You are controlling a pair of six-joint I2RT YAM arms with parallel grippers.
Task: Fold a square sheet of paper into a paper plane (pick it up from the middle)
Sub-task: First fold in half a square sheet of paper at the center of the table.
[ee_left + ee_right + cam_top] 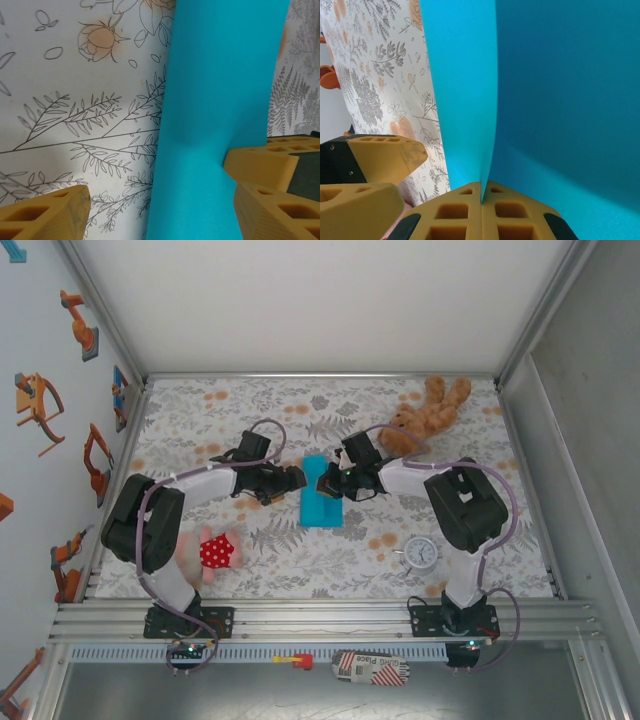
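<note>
We are looking at the square sheet of paper (322,492), which is lying in the middle of the bench (250,410), between the two arms. The teddy bear (425,415) is sitting at about 2 o'clock from it and the small white clock (421,553) at about 4 o'clock.

From above the sheet is showing as a narrow band that seems doubled over. Its long axis is running from 12 to 6 o'clock. We are not seeing any pointed nose yet, so it is not pointing in one direction.

The right tool (481,192) is pinching the paper, with both fingers pressed together on an edge that is standing up from the bench. The left tool (291,480) is hanging at 9 o'clock of the sheet with its jaws apart and the paper's edge between them, holding nothing.

We are judging the paper as very light, thin and limp. It is bending under any push and will crease or tear easily. We are thinking the best hold is a gentle pinch on a free edge near the middle of the long side.
</note>
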